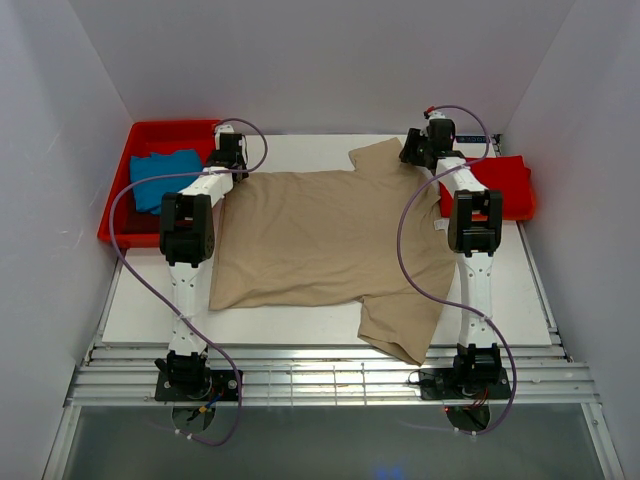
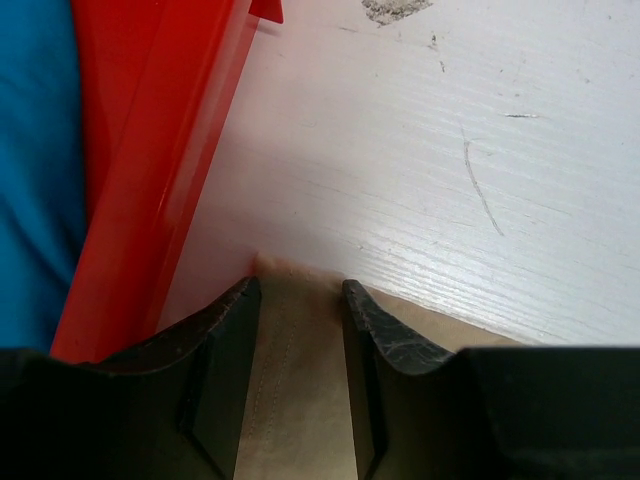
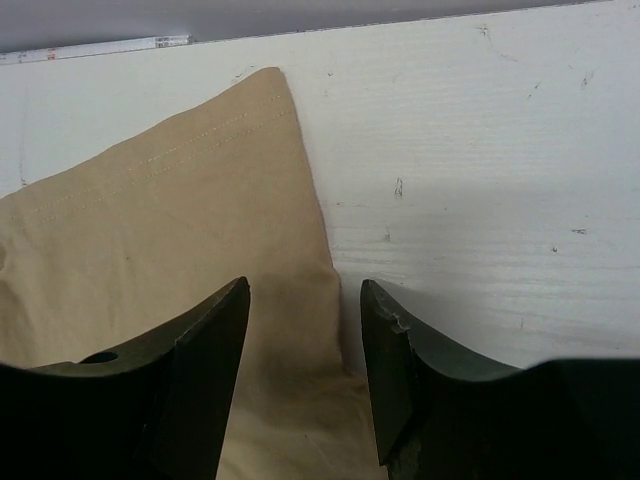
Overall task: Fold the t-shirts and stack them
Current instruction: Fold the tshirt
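The tan-beige t-shirt (image 1: pixel 330 240) lies spread flat on the white table (image 1: pixel 300 322), with one sleeve hanging over the near edge. My left gripper (image 1: pixel 228 160) is at its far left corner, beside the red tray. In the left wrist view its jaws (image 2: pixel 300 287) stand apart with the stitched tan hem (image 2: pixel 295 380) lying between them. My right gripper (image 1: pixel 415 150) is at the far right sleeve. Its jaws (image 3: pixel 304 287) are open too, straddling the tan cloth's edge (image 3: pixel 170 220). A blue t-shirt (image 1: pixel 165 178) lies crumpled in the tray. A red t-shirt (image 1: pixel 500 185) lies at the far right.
The rigid red plastic tray (image 1: pixel 150 132) sits at the far left corner, its wall (image 2: pixel 150 170) right beside my left fingers. White enclosure walls stand on three sides. Metal rails run along the near edge by the arm bases.
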`<state>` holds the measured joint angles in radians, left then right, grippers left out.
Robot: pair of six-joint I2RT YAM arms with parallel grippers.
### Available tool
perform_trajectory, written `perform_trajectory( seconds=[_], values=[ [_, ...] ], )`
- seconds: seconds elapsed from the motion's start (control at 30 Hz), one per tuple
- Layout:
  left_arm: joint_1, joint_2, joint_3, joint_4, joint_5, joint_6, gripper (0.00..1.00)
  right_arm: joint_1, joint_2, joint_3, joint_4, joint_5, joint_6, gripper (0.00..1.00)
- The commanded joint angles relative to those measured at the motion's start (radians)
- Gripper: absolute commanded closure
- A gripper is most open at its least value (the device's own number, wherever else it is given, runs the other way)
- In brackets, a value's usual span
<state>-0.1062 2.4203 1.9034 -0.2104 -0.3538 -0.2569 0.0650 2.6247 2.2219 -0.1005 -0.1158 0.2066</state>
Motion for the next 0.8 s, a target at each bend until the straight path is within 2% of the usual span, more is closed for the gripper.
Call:
perform_trajectory(
  seconds=[0.0,0.23,0.37,0.47,0.5,0.53,0.63,0.77],
  values=[
    [0.063,-0.003,-0.003,-0.024,-0.1,-0.015,0.51,0.007,0.031,0.036,0.018,-0.038,0.02,0.46],
    [0.065,-0.004,0.003,-0.026,-0.129,-0.022,0.52,0.012,0.032,0.035,0.016,-0.067,0.019,0.47],
    [0.065,0.01,0.008,-0.033,-0.116,-0.022,0.55,0.013,0.032,0.039,0.01,-0.065,0.02,0.53],
    [0.065,0.016,0.003,-0.041,-0.1,-0.03,0.64,0.013,0.035,0.044,0.004,-0.074,0.02,0.65],
    [0.066,0.019,0.005,-0.044,-0.091,-0.034,0.75,0.013,0.035,0.044,0.001,-0.077,0.019,0.69],
    [0.065,0.022,0.008,-0.052,-0.086,-0.038,0.81,0.013,0.035,0.044,0.001,-0.079,0.019,0.77],
    [0.065,0.023,0.01,-0.061,-0.06,-0.042,0.93,0.013,0.029,0.032,0.005,-0.074,0.027,0.88],
    [0.065,0.014,0.011,-0.058,-0.013,-0.041,0.98,0.013,-0.008,-0.019,0.045,-0.065,0.031,0.92]
  ],
)
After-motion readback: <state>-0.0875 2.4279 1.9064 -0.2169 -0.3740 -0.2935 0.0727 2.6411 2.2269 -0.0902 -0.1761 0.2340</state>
